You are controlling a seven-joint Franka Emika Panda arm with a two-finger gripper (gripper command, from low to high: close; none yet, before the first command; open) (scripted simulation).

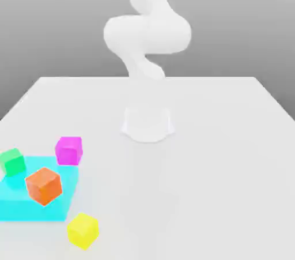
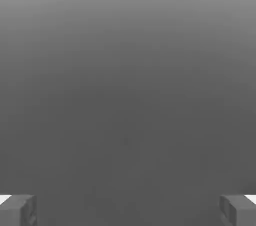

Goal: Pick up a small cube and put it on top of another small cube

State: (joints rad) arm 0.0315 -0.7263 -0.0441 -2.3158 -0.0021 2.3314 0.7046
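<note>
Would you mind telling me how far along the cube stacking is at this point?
Nothing looks done yet: the yellow cube sits alone on the table, apart from the green cube on the cyan patch. Nothing is in hand; the hand view shows the gripper open and empty, with no cube in sight. Reaching, grasping, lifting and stacking all remain.

A simulated tabletop workspace: a bare white table [image 1: 230, 138] against a flat grey backdrop, 1 white robot arm [image 1: 147, 34], a cyan pad [image 1: 57, 207], and plain colored cubes.
</note>
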